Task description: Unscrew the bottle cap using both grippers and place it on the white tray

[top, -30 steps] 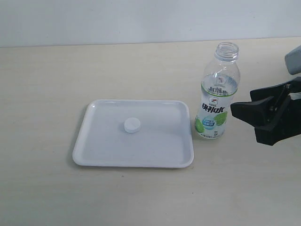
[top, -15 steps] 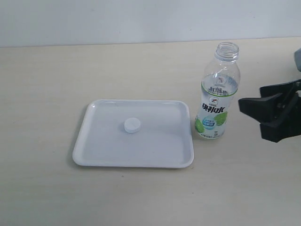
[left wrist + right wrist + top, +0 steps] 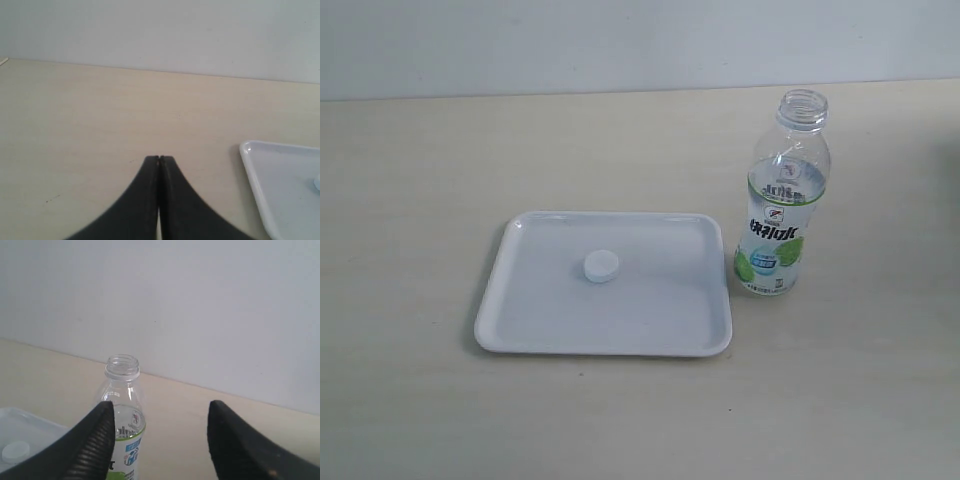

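Note:
The bottle (image 3: 781, 200) stands upright and uncapped on the table, just right of the white tray (image 3: 530, 320). The bottle cap (image 3: 601, 266) lies on the tray, near its middle. Neither gripper shows in the exterior view. In the left wrist view my left gripper (image 3: 160, 159) is shut with nothing in it, over bare table, and a corner of the white tray (image 3: 260, 170) lies off to one side. In the right wrist view my right gripper (image 3: 160, 412) is open and empty, drawn back from the bottle (image 3: 123, 405); the bottle cap (image 3: 15, 451) shows on the tray beyond.
The pale wooden table (image 3: 420, 160) runs back to a plain light wall (image 3: 620, 40).
My right gripper has drawn back to the right and left the exterior view. The bottle, cap and tray have not moved.

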Robot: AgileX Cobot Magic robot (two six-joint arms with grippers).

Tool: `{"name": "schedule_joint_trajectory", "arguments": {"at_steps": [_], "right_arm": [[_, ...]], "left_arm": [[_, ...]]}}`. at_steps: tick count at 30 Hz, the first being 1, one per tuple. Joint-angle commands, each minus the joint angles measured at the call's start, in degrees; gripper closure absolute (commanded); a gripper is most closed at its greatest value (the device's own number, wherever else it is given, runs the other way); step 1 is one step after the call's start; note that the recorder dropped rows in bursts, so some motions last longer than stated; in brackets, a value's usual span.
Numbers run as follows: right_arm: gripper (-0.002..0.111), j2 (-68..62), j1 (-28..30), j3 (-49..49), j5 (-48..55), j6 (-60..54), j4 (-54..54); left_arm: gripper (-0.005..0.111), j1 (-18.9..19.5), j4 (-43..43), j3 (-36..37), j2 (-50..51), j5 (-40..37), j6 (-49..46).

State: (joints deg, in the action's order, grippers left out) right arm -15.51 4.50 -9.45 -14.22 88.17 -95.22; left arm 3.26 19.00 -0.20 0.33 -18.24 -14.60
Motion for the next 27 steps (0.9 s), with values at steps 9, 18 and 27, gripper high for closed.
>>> {"name": "schedule_joint_trajectory", "arguments": {"at_steps": [9, 18, 27], "right_arm": [[0.055, 6.6, 0.3, 0.3, 22.4, -44.8, 66.5], [0.055, 14.9, 0.3, 5.0, 26.4, -82.5, 86.1], [0.055, 15.5, 0.6, 9.5, 26.4, -82.5, 86.1]], "left_arm": [[0.107, 0.1, -0.4, 0.2, -0.3, -0.1, 0.1], [0.107, 0.1, -0.4, 0.2, -0.3, -0.1, 0.1], [0.107, 0.1, -0.4, 0.2, -0.3, -0.1, 0.1]]}}
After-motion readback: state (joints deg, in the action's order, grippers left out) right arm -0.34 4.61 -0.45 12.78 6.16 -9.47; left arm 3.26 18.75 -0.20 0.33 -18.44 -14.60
